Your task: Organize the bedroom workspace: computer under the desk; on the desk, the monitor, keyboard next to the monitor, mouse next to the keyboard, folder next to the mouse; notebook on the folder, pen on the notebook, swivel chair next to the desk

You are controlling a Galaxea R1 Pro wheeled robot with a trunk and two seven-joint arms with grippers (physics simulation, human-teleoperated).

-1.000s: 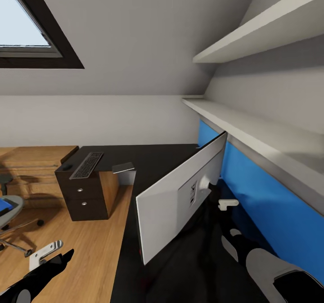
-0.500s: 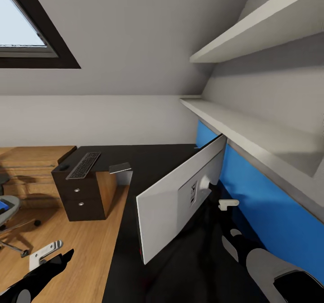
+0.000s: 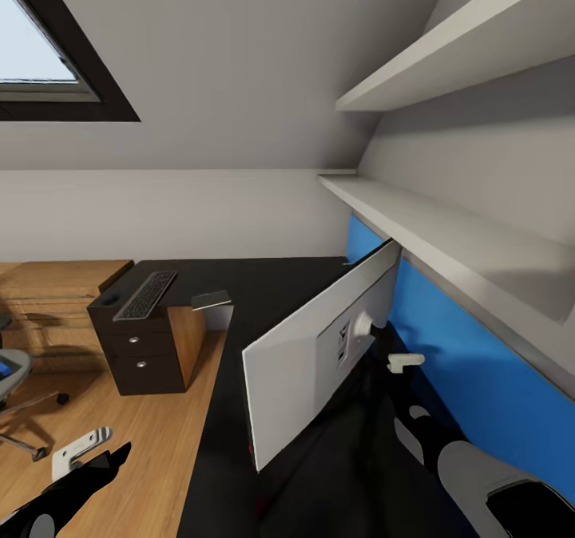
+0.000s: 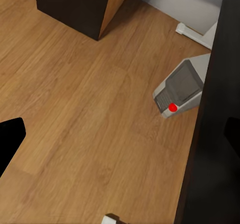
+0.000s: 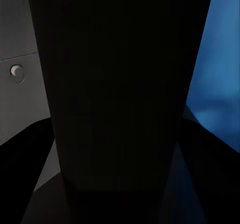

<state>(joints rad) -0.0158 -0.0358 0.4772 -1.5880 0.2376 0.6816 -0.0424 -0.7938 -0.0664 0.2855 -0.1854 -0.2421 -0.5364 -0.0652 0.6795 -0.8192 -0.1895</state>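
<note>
The monitor [image 3: 307, 362] shows its white back, tilted over the black desk [image 3: 263, 282]. My right gripper [image 3: 402, 361] reaches behind it at the stand, whose dark shape lies between the fingers in the right wrist view, beside the monitor's back [image 5: 15, 99]. The keyboard [image 3: 145, 294], mouse [image 3: 111, 296] and grey notebook [image 3: 211, 299] lie on the desk's far wing. At the left edge stands the swivel chair [image 3: 9, 370] with a sliver of the blue folder [image 3: 4, 369]. My left gripper [image 4: 120, 139] hangs open over the floor near the computer [image 4: 181, 87] under the desk.
A black drawer unit [image 3: 140, 350] holds up the far wing, with a wooden dresser [image 3: 48, 298] behind it. A blue wall panel [image 3: 479, 378] and white shelves [image 3: 447, 227] run along the right. Wooden floor [image 3: 152, 442] lies open to the left of the desk.
The view has swung slightly, so the room has slid left and the chair is nearer the edge. The monitor and both arms keep their places in the picture.
</note>
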